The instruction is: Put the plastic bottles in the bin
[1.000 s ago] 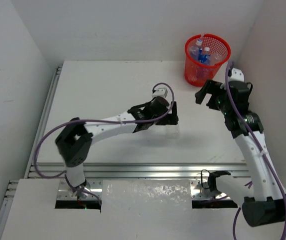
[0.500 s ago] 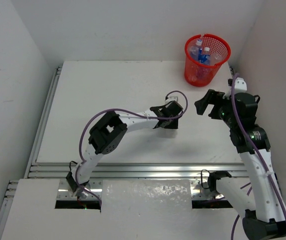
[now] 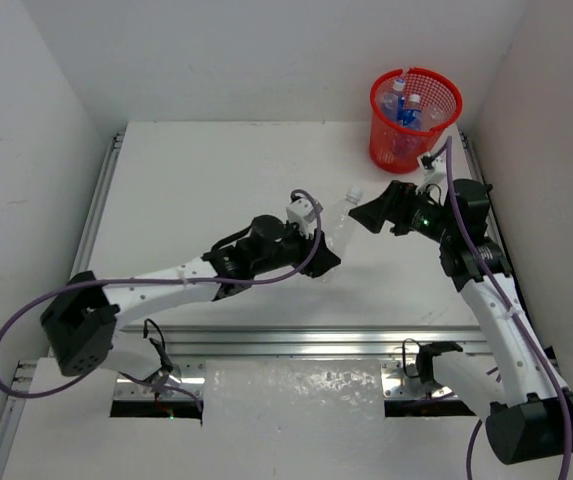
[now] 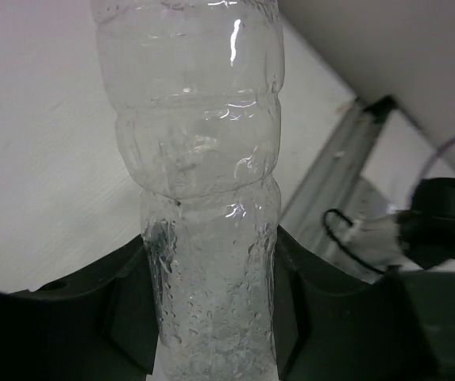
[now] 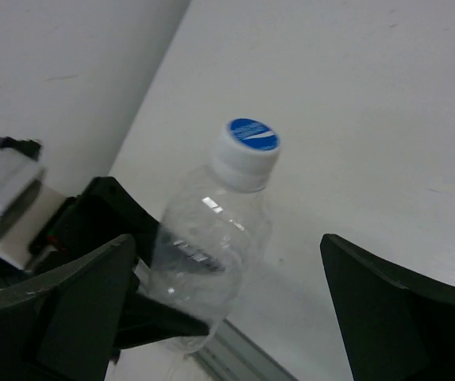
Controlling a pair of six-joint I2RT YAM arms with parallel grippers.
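My left gripper point(image 3: 330, 244) is shut on the lower body of a clear plastic bottle point(image 3: 342, 215) and holds it off the table. The bottle tilts so its cap points toward the bin. In the left wrist view the bottle point(image 4: 203, 182) fills the gap between the two black fingers point(image 4: 124, 313). My right gripper point(image 3: 364, 214) stands open just right of it. In the right wrist view the bottle point(image 5: 207, 246), white cap with a blue top point(image 5: 248, 141), sits between the wide-apart fingers point(image 5: 68, 309), untouched by them. The red mesh bin point(image 3: 416, 140) at the back right holds bottles with blue labels point(image 3: 406, 110).
White walls close in the table on the left, back and right. A metal rail point(image 3: 266, 340) runs along the table's near edge. The bin stands in the corner close behind my right arm point(image 3: 481, 270).
My left gripper closed on the bottle and raised it off the table, tilting it toward the right arm. My right gripper, still open, swung left to meet it.
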